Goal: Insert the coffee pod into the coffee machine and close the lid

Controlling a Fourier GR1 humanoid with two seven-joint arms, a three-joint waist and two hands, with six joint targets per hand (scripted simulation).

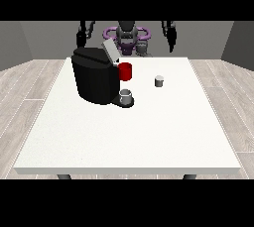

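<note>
Front view: nothing's grabbed yet, so it's the reach-for-the-pod step. The coffee pod (158, 81) stands upright on the table (149, 137), long axis vertical, well right of the coffee machine (95, 75), whose lid (110, 52) is tipped open. Both hands (171, 40) (80, 36) hang raised near the robot; can't tell their fingers. Next, one probably comes down onto the pod.

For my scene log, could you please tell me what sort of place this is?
Probably a plain indoor test room: a large white table on pale wood-plank flooring with grey walls, bearing a black coffee machine and a small coffee pod.
</note>
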